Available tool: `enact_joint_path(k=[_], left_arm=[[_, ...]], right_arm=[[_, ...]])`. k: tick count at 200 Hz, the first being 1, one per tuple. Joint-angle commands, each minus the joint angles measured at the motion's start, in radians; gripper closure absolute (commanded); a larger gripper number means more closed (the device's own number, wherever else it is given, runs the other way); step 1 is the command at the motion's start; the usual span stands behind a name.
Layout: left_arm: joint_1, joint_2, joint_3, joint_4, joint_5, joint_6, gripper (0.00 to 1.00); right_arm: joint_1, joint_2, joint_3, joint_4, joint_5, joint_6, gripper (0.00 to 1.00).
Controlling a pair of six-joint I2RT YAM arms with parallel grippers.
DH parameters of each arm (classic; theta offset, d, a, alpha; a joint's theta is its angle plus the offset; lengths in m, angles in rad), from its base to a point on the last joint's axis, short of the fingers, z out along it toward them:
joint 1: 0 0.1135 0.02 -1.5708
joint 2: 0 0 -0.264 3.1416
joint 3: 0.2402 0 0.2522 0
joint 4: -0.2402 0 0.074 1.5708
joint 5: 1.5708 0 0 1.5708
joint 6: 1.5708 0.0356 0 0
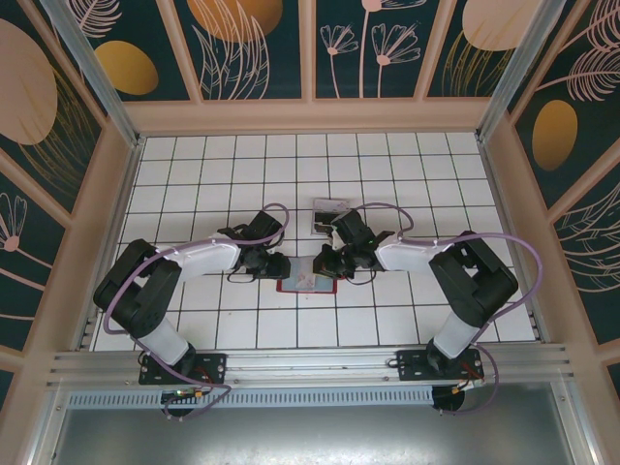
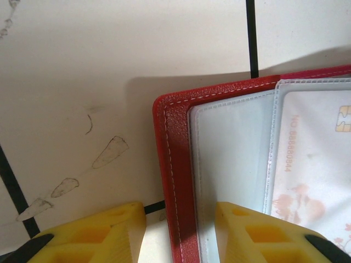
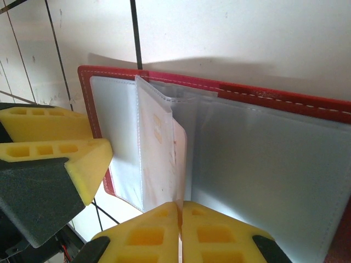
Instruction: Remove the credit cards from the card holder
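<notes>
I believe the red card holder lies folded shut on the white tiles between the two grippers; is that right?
Not quite: the red card holder lies open, not folded shut, on the white tiles between the left gripper and right gripper. The right wrist view shows its clear sleeves spread.

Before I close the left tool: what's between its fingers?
In the left wrist view, the holder's red edge and a strip of bare tile lie between the left tool's fingers.

A: White tiled table (image 1: 194, 165), dark grout lines, pale wooden frame (image 1: 310, 114) all round. Small clear box (image 1: 325, 215) mid-table.
B: And teal wall panels (image 1: 257, 48) with orange blobs. Smudgy marks (image 2: 109, 152) on one tile, too.
</notes>
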Motion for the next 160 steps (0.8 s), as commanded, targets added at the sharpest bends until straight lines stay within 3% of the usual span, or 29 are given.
enact_joint_path(k=[1,55,160], left_arm=[[-0.007,-0.011,-0.014,-0.048,-0.004,0.001,0.59],[-0.007,-0.051,-0.011,-0.022,0.041,-0.018,0.54],[-0.006,0.006,-0.033,-0.027,0.004,-0.001,0.52]], right_arm=[[-0.005,-0.005,-0.009,0.018,-0.022,-0.026,0.91],[0.044,0.068,0.049,0.043,-0.053,-0.029,0.91],[0.055,0.095,0.044,0.053,-0.033,0.003,0.86]])
